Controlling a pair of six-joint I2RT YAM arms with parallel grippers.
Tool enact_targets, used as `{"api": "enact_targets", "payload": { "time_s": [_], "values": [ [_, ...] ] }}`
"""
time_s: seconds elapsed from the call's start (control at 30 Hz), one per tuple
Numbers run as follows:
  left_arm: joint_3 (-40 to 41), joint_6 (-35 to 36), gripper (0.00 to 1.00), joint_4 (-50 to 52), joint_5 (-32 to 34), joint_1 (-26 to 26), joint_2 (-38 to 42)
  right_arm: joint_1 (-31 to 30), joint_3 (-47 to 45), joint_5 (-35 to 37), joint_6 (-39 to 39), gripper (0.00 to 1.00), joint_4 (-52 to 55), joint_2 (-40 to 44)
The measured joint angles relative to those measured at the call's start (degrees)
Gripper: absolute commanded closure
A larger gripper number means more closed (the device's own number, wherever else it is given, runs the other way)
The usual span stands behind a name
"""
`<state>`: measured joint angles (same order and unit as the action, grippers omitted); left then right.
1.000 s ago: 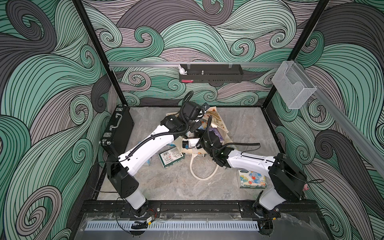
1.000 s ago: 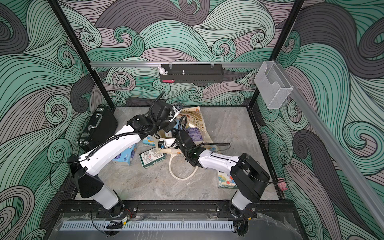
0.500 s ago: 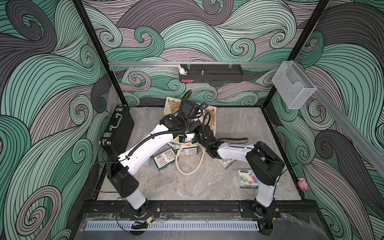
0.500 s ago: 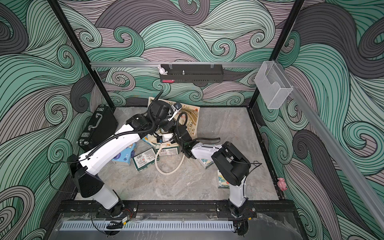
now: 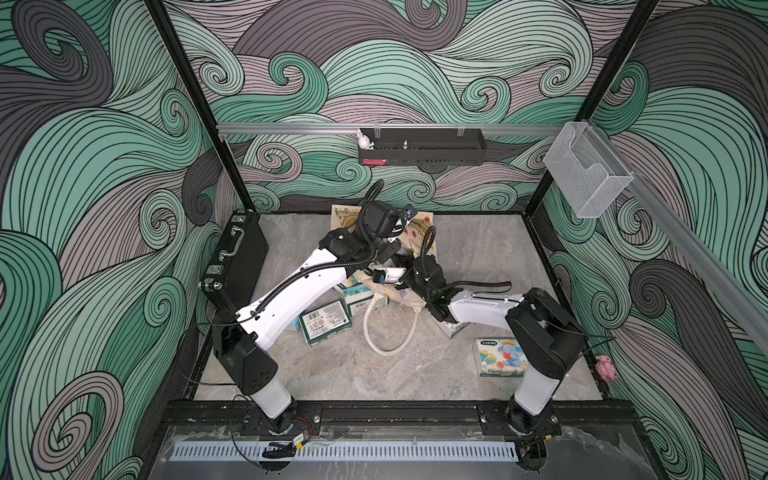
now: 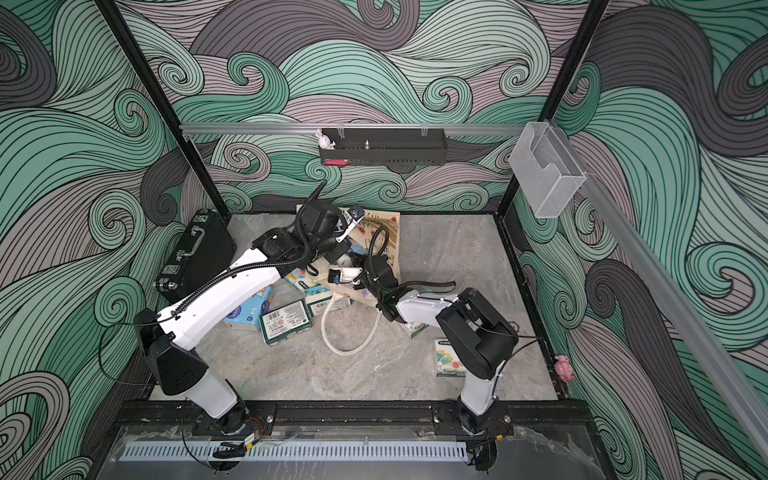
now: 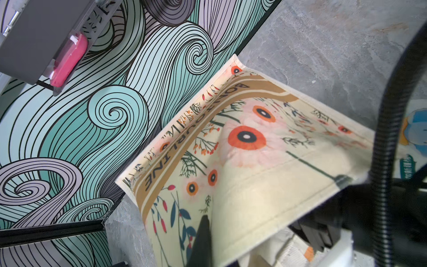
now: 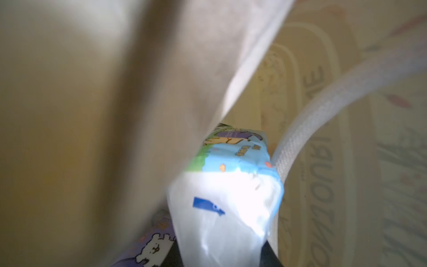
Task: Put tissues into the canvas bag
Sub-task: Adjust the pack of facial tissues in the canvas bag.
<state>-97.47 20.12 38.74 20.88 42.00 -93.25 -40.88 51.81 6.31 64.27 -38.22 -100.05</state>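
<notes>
The canvas bag (image 5: 420, 235) (image 6: 384, 232) lies near the back wall, cream with orange flowers. My left gripper (image 7: 208, 249) is shut on its upper rim and holds the cloth (image 7: 242, 161) up. My right gripper (image 8: 219, 259) is inside the bag's mouth, shut on a light blue cartoon-printed tissue pack (image 8: 227, 194). A purple pack (image 8: 147, 249) lies beside it in the bag. More tissues lie on the floor: a dark green pack (image 5: 325, 323), an elephant-printed pack (image 5: 500, 357), a light blue pack (image 6: 249, 309).
The bag's cream handle loop (image 5: 390, 332) trails over the floor toward the front. A black briefcase (image 5: 237, 257) leans on the left wall. Further packs (image 5: 359, 297) sit under my left forearm, and another pack (image 5: 453, 328) under my right forearm.
My left gripper has stayed in place, holding the bag's rim. My right arm has folded its elbow inward, keeping the pack at the bag's mouth. The handle loop shifted sideways.
</notes>
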Motion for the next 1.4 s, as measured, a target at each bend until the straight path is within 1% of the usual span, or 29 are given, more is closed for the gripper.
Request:
{"api": "enact_targets", "payload": {
  "time_s": [0.13,0.2,0.3,0.37,0.47,0.6,0.77,0.97,1.03,1.1,1.13,1.17,1.2,1.23,1.27,1.33,1.4],
  "values": [
    [0.0,0.0,1.0,0.24,-0.55,0.02,0.04,0.52,-2.75,-0.98,-1.57,0.79,0.35,3.48],
    [0.0,0.0,1.0,0.24,-0.59,0.02,0.15,0.81,-3.67,-1.79,-2.47,0.77,1.2,4.79],
    [0.0,0.0,1.0,0.35,-0.48,0.02,0.52,1.88,-5.11,-4.11,-4.33,0.76,3.78,7.45],
    [0.0,0.0,1.0,0.52,-0.5,0.02,1.01,2.93,-5.66,-5.55,-5.35,0.77,6.27,9.29],
    [-0.02,-0.22,1.0,1.11,-0.74,0.02,1.38,3.65,-5.42,-5.79,-5.88,0.79,6.93,9.6],
    [-0.85,-1.29,1.0,2.89,-2.51,0.02,1.53,3.61,-3.91,-5.57,-4.42,0.8,6.99,6.62],
    [-2.36,-2.64,1.0,4.9,-5.07,0.13,1.53,3.13,0.31,-4.79,-0.13,0.8,5.33,0.07],
    [-2.82,-3.39,1.0,6.05,-5.75,0.13,1.53,2.25,6.64,-3.65,3.87,0.78,2.84,-7.28],
    [-2.82,-3.56,1.0,6.36,-5.7,0.11,1.53,2.27,8.76,-3.52,4.59,0.72,1.22,-9.79],
    [-2.82,-3.67,1.0,6.4,-5.62,0.07,1.53,2.27,10.86,-3.34,4.79,0.59,-0.31,-12.26],
    [-2.82,-3.67,1.0,6.45,-5.55,0.04,1.53,2.27,12.13,-3.28,4.66,0.5,-0.83,-13.53],
    [-2.82,-3.67,1.0,6.49,-5.4,0.02,1.53,2.25,13.44,-3.21,4.46,0.35,-1.29,-14.75],
    [-2.82,-3.67,1.0,6.49,-5.22,0.02,1.53,2.21,14.21,-3.08,4.11,0.24,-1.62,-15.45],
    [-2.82,-3.65,1.0,6.56,-5.03,0.0,1.53,2.21,14.6,-2.91,3.58,0.21,-1.9,-15.91],
    [-2.82,-3.61,1.0,6.58,-4.83,0.02,1.55,2.23,14.62,-2.73,2.67,0.19,-1.95,-15.91],
    [-2.82,-3.41,1.0,6.6,-4.66,0.02,1.55,2.25,13.68,-2.6,0.5,0.18,-1.57,-14.86],
    [-2.8,-3.02,1.0,6.51,-4.57,0.02,1.64,2.27,10.38,-2.91,-2.47,0.18,0.04,-11.43]
  ]
}}
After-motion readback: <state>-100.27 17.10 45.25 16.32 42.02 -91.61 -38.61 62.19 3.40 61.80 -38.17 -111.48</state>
